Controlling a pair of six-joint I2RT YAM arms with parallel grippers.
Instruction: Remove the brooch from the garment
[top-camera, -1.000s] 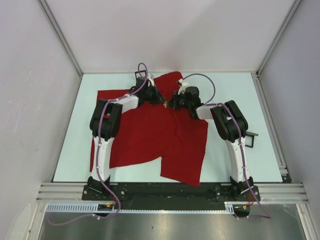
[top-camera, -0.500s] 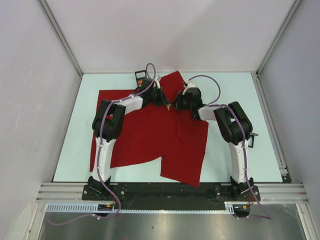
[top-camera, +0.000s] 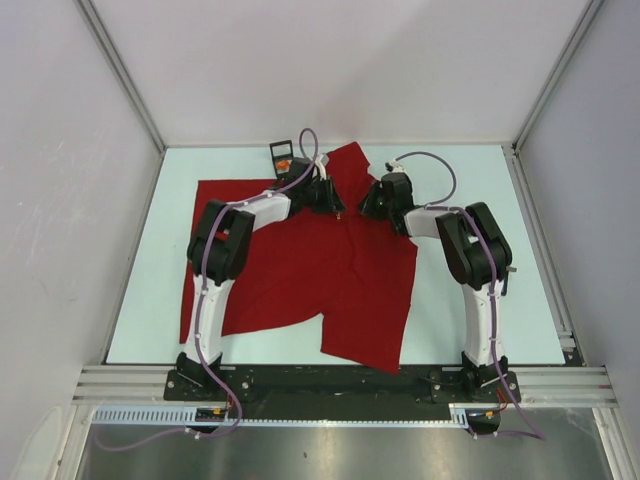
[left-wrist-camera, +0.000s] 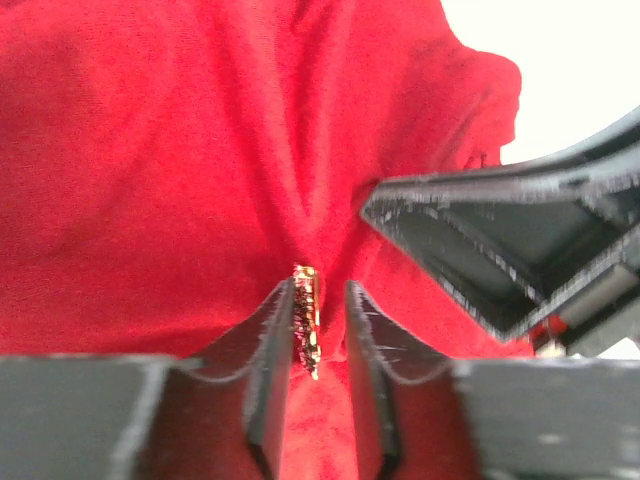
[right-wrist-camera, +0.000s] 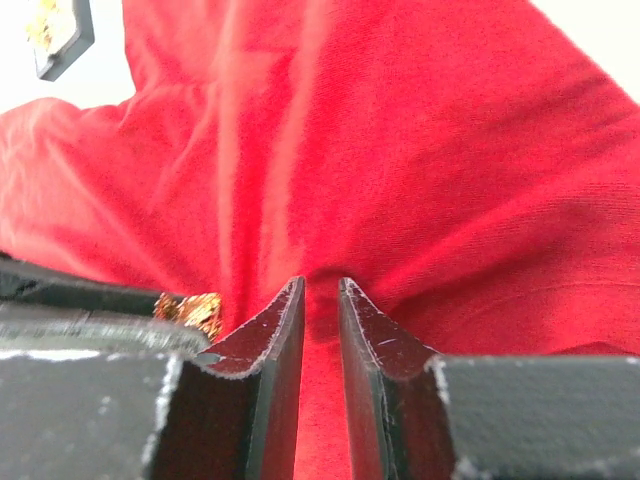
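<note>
Both arms reach in over the far part of the garment (top-camera: 300, 280), the red T-shirt spread on the table (top-camera: 150, 300), and they meet nose to nose there. The left gripper (left-wrist-camera: 317, 295) has its jaws a narrow way apart, and the brooch (left-wrist-camera: 307, 320) stands edge-on between them. A sliver of gap shows on one side, so it looks bracketed rather than clamped. The right gripper (right-wrist-camera: 320, 285) sits just beside it, jaws likewise only a slit apart over a raised ridge of cloth. It is probably there to steady the fabric while the pin is worked free. The brooch is small, gold with a dark red sparkle, and the soft cloth puckers in folds toward it
</note>
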